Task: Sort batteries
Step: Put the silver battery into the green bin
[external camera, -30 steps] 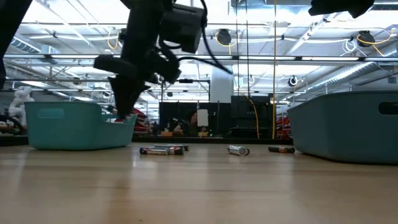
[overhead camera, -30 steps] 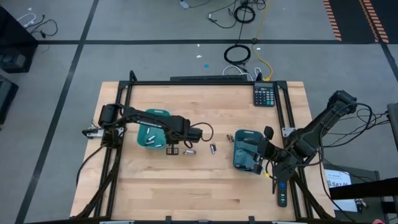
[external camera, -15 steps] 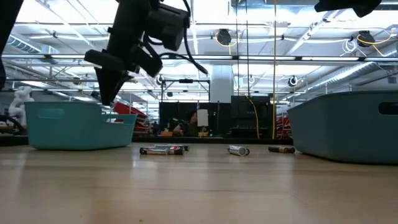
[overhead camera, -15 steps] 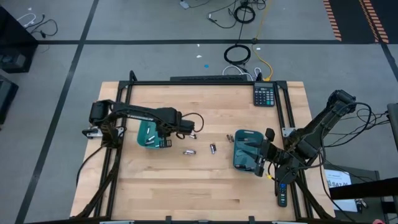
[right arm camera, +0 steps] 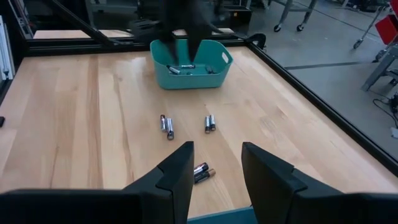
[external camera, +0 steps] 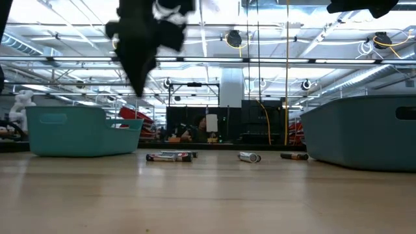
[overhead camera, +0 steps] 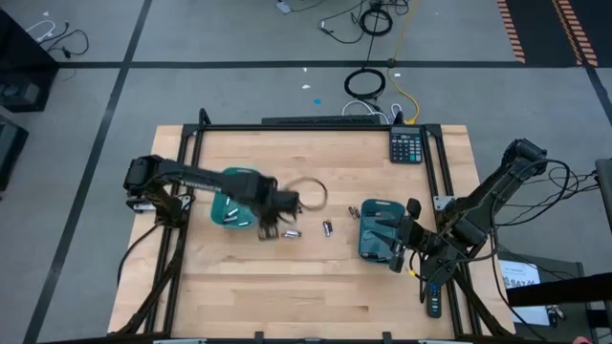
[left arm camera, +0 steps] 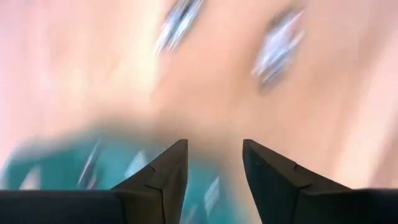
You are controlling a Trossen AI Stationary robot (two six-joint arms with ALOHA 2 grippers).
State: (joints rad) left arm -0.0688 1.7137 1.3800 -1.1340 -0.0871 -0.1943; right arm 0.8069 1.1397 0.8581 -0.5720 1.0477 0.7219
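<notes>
Loose batteries lie on the wooden table between two teal trays: three pairs. In the low view they show as a row (external camera: 170,156), (external camera: 249,156), (external camera: 294,156). The left tray (overhead camera: 228,207) has batteries (right arm camera: 186,67) in it. My left gripper (overhead camera: 270,229) hangs open and blurred above the table, just right of that tray, with nothing between its fingers (left arm camera: 214,168). Over the right tray (overhead camera: 376,234), my right gripper (right arm camera: 214,168) waits open and holds nothing.
A calculator (overhead camera: 407,145) sits at the far right corner. A black remote (overhead camera: 432,298) lies on the table near its right near corner. A black frame (overhead camera: 316,125) runs along the table's far and side edges. Bare wood stretches across the near half (overhead camera: 287,296).
My left gripper has swung left over the left tray, then back right toward the loose batteries, and it has risen well above the table. It is still moving fast and shows blurred. The loose batteries and my right arm have kept still.
</notes>
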